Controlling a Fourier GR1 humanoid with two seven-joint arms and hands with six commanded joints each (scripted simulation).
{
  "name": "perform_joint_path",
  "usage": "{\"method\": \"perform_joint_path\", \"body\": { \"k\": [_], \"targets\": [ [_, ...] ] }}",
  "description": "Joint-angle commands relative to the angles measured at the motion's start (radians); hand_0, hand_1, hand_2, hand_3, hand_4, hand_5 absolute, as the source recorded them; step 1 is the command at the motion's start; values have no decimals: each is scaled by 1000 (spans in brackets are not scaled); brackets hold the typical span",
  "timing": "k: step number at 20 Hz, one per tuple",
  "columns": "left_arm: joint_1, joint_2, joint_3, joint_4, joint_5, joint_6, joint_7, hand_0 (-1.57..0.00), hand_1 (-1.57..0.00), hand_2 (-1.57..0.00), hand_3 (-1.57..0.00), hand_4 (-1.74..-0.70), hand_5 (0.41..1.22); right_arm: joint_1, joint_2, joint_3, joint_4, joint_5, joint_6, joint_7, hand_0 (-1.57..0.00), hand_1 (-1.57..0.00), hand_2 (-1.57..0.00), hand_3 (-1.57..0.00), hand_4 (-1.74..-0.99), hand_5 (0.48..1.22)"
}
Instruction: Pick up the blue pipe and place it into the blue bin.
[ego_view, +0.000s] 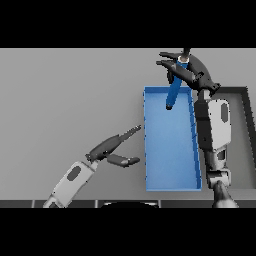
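Hanging over the blue bin (172, 150), the blue pipe (175, 90) is clasped by the right hand (186, 70); the left hand (112, 150) is held beside it, fingers spread

The surface (65, 100) looks matt grey, smooth and without grain. The blue bin (170, 150) has a flat, plastic-like finish, no shine. The blue pipe (174, 92) looks smooth and slightly glossy. Each robot hand, left (112, 150) and right (182, 70), appears dark and matt.

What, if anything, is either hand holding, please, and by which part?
The right hand holds the blue pipe by its upper end, over the blue bin. The left hand holds nothing.
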Motion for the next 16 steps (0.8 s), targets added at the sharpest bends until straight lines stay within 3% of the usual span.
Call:
{"method": "perform_joint_path", "body": {
  "k": [1, 5, 6, 9, 11, 12, 13, 14, 16],
  "targets": [
    [7, -2, -9, 2, -7, -2, -7, 1, 1, 1, 1, -870, 483, 29, 3, 3, -4, 17, -13, 11, -1571, -1571, -1571, -1571, -1499, 1221],
    [11, -9, -13, -4, -4, -1, 2, 1, 1, 1, 1, -874, 479, 151, 26, 20, -24, 79, -82, 100, -1571, -1571, -1571, -1571, -1499, 1221],
    [8, -11, -13, 4, -5, -1, 7, 1, 1, 1, 1, -877, 479, 167, 13, 31, -7, 89, -90, 100, -1571, -1571, -1571, -1571, -1499, 1221],
    [7, -5, -9, 7, -8, -2, -4, 1, 1, 1, 1, -881, 476, 212, -64, 145, 57, 41, -136, 100, -1571, -1571, -1571, -820, -1617, 1221],
    [7, -2, -6, -2, 3, -7, -8, 1, 1, 1, 1, -885, 481, 239, -115, 253, 80, -3, -158, 100, -1571, -1571, -1571, -617, -1662, 1221],
    [9, 0, -7, -1, -2, -5, -5, 1, 1, 1, 1, -886, 483, 241, -141, 303, 109, -34, -181, 100, -1571, -1571, -1571, -808, -1617, 1199],
    [3, -3, -3, 4, 0, -4, 0, 1, 1, 1, 1, -885, 486, 246, -164, 363, 136, -79, -208, 100, -1571, -1514, -1454, -960, -1573, 1188],
    [2, -9, -10, 0, -4, -2, 7, 1, 1, 1, 1, -883, 490, 230, -183, 427, 180, -136, -240, 100, -1257, -1211, -1163, -768, -1515, 1176],
    [-2, -7, -6, 13, -2, -7, 2, 1, 1, 1, 1, -880, 495, 197, -232, 560, 236, -298, -295, 100, -804, -775, -744, -491, -1385, 1114]
  ]
}}
